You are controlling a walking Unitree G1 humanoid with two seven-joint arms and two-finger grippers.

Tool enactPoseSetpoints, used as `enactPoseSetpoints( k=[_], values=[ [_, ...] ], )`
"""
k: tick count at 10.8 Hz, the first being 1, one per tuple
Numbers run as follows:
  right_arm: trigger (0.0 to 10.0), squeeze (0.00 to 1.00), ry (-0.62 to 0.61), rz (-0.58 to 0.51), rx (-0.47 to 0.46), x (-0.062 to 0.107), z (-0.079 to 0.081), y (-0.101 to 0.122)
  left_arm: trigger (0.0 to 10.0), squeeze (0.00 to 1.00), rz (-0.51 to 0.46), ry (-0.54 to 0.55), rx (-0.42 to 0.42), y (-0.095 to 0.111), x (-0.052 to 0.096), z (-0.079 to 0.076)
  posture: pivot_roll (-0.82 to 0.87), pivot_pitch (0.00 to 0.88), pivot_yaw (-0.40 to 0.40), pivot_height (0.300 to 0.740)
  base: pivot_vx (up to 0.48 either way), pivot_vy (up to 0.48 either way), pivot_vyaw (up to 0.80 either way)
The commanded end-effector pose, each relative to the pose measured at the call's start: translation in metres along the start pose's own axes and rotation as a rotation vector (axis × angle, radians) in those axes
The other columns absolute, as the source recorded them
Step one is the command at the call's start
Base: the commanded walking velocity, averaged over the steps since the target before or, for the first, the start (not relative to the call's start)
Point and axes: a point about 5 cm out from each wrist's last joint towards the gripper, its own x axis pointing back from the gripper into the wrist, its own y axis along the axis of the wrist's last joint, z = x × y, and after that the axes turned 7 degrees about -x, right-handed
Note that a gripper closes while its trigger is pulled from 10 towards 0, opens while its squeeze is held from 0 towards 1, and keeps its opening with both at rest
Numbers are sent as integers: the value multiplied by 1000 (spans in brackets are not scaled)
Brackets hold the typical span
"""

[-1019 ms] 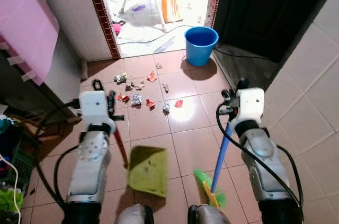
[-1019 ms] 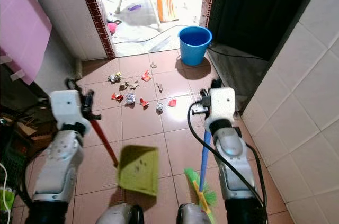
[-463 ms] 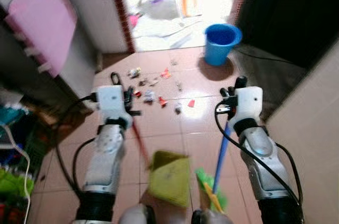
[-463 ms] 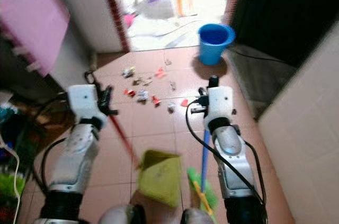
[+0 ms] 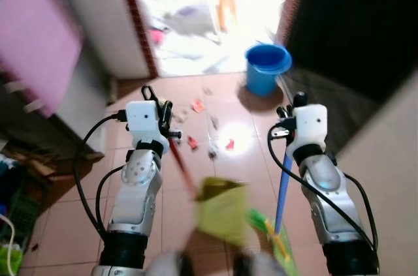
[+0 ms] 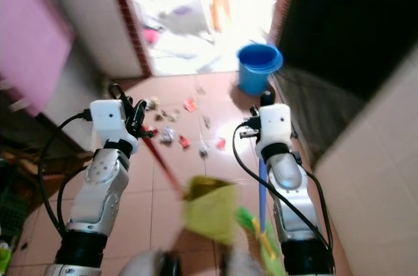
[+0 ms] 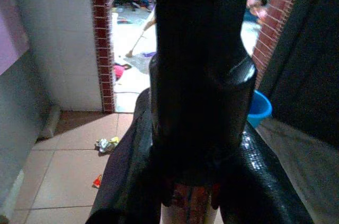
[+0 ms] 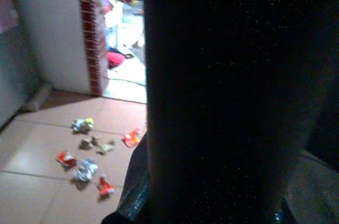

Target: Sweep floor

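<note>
- Since a second ago the head camera has swung, so the whole scene sits differently and is blurred; against the robot's own arms, the dustpan [image 5: 222, 211] now hangs further toward the right side, close beside the broom's bristles, where before there was a clear gap between them.
- Left gripper [image 5: 164, 114] is closed around the dustpan's red handle [image 5: 183, 168], which slants down from it to the yellow-green pan low in the head views, in front of the robot's body.
- From the left wrist camera the black fingers [image 7: 198, 75] block most of the frame, with a bit of the red handle pinched between them at their base.
- Right gripper [image 5: 290, 107] holds the broom's blue handle [image 5: 282, 188]; the pole drops almost straight down to the green bristles [image 5: 269, 230] just beside the dustpan.
- Its fingers appear clamped on the pole, though the right wrist view is mostly a dark mass and the grip itself is hard to make out.
- Scraps of litter [image 8: 87, 152], red, white and yellowish crumpled bits, lie scattered on the reddish floor tiles [image 5: 72, 204] ahead of both grippers, well apart from the broom head.
- Beyond the litter a blue bucket [image 5: 268, 67] stands near the brick-edged doorway [image 7: 100, 38], which opens onto a bright area.
- At the robot's left a pink panel [image 5: 36, 34] leans against the wall.
</note>
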Motion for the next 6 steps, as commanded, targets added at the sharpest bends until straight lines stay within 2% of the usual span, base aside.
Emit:
enactPoseSetpoints(
  k=[1,5,6],
  values=[
    [10000,0,28,-38,-22,-1,8,7,10000,0,-31,39,-43,6,0,11,-57,116,68,740,458,0,413],
    [10000,0,37,-34,-20,-1,10,6,10000,0,-32,54,-47,6,-3,13,-58,112,64,740,460,0,0],
    [10000,0,44,-38,-17,-2,11,7,10000,0,-34,68,-66,7,-2,14,-56,109,63,740,461,0,594]
  ],
)
